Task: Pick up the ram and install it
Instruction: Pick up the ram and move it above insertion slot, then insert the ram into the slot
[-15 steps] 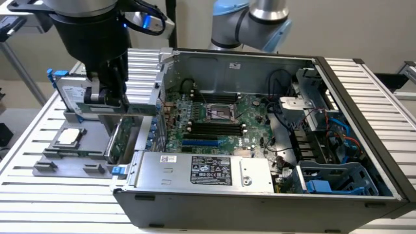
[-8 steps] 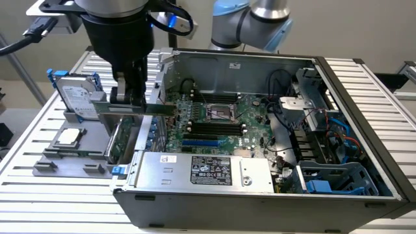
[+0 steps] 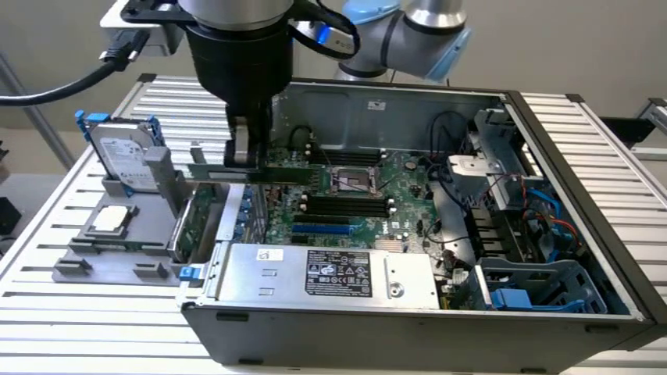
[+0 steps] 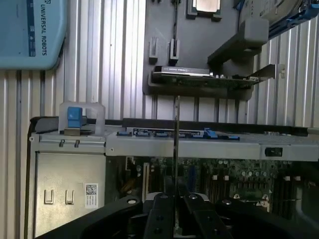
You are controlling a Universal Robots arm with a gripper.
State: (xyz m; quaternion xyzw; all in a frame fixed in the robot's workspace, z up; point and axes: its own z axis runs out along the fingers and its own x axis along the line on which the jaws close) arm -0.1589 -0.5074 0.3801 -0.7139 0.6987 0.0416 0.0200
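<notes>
My gripper [image 3: 248, 160] hangs over the exterior view's left part of the open computer case [image 3: 583, 234], shut on the ram [image 3: 281, 175]. The ram is a thin green stick held level in the air, above the case's left wall and the motherboard's edge. In the wrist view the ram [image 4: 175, 139] shows edge-on as a thin line rising from between the black fingers [image 4: 162, 214], over the case wall. The black memory slots [image 3: 344, 207] lie on the motherboard [image 3: 401, 187], lower and to the exterior view's right of the ram.
A grey holder tray [image 3: 105, 258] beside the case carries a hard drive [image 3: 123, 156], a processor [image 3: 112, 221] and a large green expansion card [image 3: 193, 223] with a metal bracket. The power supply [image 3: 312, 273] fills the case's near side. Cables and a blue drive cage [image 3: 542, 285] sit at the right.
</notes>
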